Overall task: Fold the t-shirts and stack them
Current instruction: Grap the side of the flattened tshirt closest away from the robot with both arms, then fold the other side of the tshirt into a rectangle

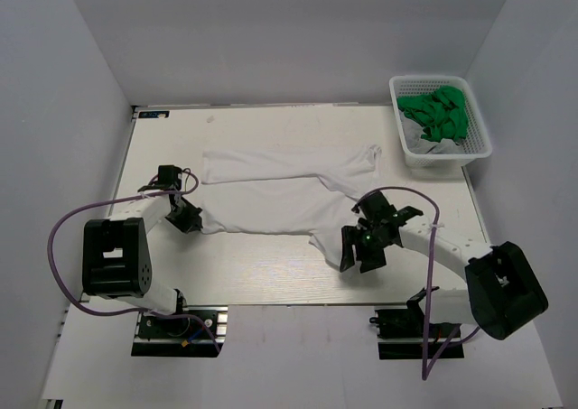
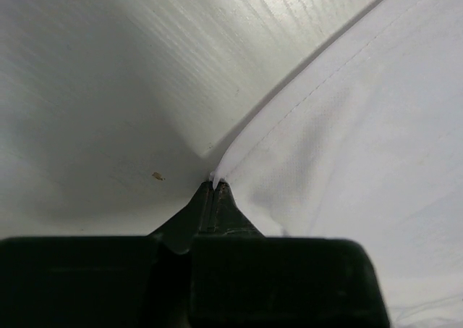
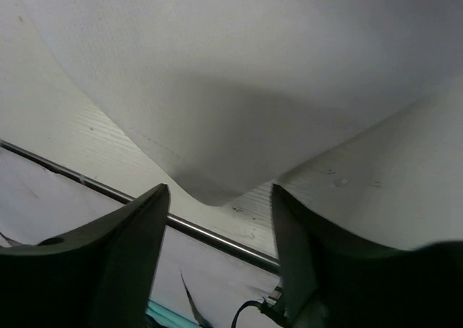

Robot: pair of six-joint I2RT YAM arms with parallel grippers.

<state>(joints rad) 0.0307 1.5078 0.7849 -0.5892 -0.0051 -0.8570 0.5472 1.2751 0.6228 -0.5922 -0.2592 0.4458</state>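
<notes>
A white t-shirt [image 1: 280, 188] lies spread across the middle of the table. My left gripper [image 1: 191, 219] is shut on the shirt's near-left corner; in the left wrist view its jaws pinch the cloth edge [image 2: 217, 174], and the shirt [image 2: 362, 147] runs off to the right. My right gripper [image 1: 359, 255] is open beside the shirt's near-right sleeve. In the right wrist view the sleeve's edge [image 3: 217, 176] hangs just above the gap between the open fingers [image 3: 130, 248], with nothing held.
A white basket [image 1: 470, 152] at the back right holds green t-shirts [image 1: 435, 113] and a white one. The table's near metal edge [image 3: 202, 230] shows in the right wrist view. White walls enclose the table on three sides.
</notes>
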